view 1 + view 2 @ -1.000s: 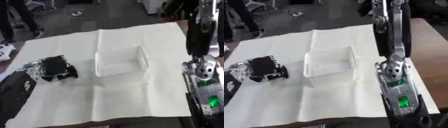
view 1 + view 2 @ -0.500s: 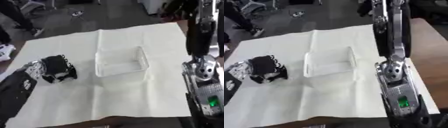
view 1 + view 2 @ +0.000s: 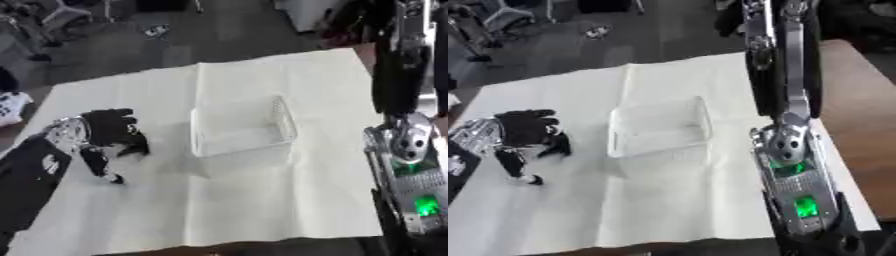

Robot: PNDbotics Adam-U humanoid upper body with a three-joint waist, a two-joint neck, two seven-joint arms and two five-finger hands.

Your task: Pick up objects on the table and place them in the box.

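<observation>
A white plastic box [image 3: 241, 127], rectangular with thin glossy walls, sits mid-table on a cream cloth [image 3: 262, 200]; nothing shows inside it. To its left, apart from it, the left hand [image 3: 109, 132] rests on the cloth, black fingers curled downward and thumb stretched toward the near edge; whether it covers any object cannot be told. The right arm [image 3: 794, 165], silver with green lights, shows partly in the right eye view; its hand stays unseen.
</observation>
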